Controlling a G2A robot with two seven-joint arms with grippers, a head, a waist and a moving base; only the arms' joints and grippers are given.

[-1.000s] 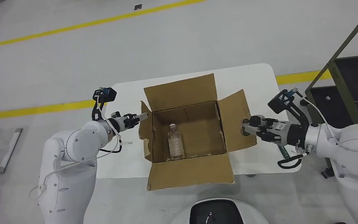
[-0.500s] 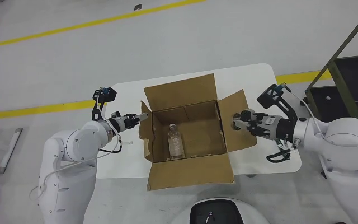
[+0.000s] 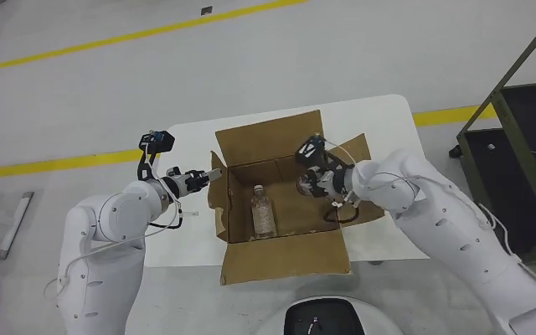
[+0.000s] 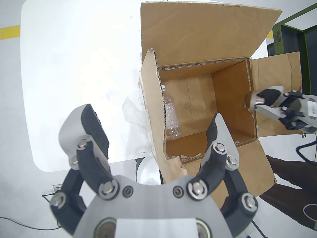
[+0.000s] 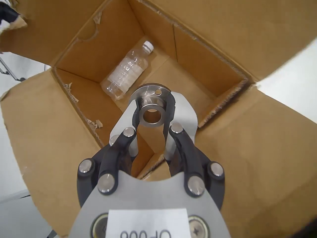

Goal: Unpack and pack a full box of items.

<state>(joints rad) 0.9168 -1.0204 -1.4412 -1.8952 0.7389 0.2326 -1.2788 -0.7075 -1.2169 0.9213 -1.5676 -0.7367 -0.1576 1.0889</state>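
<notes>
An open cardboard box [image 3: 276,138] stands on the white table [image 3: 381,117] with its flaps spread. On its floor lies a clear plastic bottle [image 3: 263,213] with a white cap, also seen in the left wrist view [image 4: 171,117] and the right wrist view [image 5: 128,71]. My right gripper [image 3: 308,185] hangs over the box's right half, shut on a steel flanged collar [image 5: 161,115]. That gripper [image 4: 250,100] shows by the box's far wall in the left wrist view. My left gripper [image 3: 216,175] stands open just outside the left flap [image 4: 153,95], holding nothing [image 4: 152,117].
A green metal rack [image 3: 502,100] stands off the table's right side. Crumpled clear film [image 4: 132,112] lies on the table against the box's left wall. The left flap's edge is torn. Bare table lies left of the box.
My right arm has swung left from over the right flap to above the box's inside, carrying the steel collar. The left arm and the bottle have not moved.
</notes>
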